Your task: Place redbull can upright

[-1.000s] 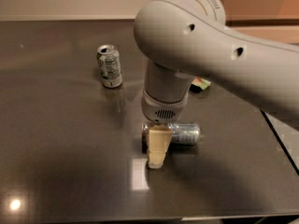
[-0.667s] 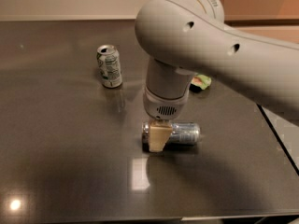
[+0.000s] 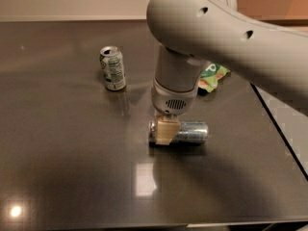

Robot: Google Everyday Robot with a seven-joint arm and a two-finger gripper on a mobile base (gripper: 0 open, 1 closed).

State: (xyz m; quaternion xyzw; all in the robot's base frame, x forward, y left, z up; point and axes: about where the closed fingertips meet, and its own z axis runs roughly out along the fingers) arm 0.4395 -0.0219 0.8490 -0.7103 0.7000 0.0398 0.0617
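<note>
The redbull can (image 3: 188,131), slim and silver with bluish markings, lies on its side on the dark table (image 3: 72,167), its long axis running left to right. My gripper (image 3: 165,134) hangs straight down from the big grey arm (image 3: 226,37) and sits at the can's left end, with its tan tip overlapping the can from the front. The can's left end is partly hidden behind the gripper.
A shorter white-and-green can (image 3: 112,68) stands upright at the back left. A green-and-orange snack bag (image 3: 211,76) lies behind the arm at the right. The table's right edge (image 3: 279,129) runs diagonally well to the right of the can.
The gripper's tan tip has drawn back from in front of the can and now overlaps its left end. The can looks almost unmoved.
</note>
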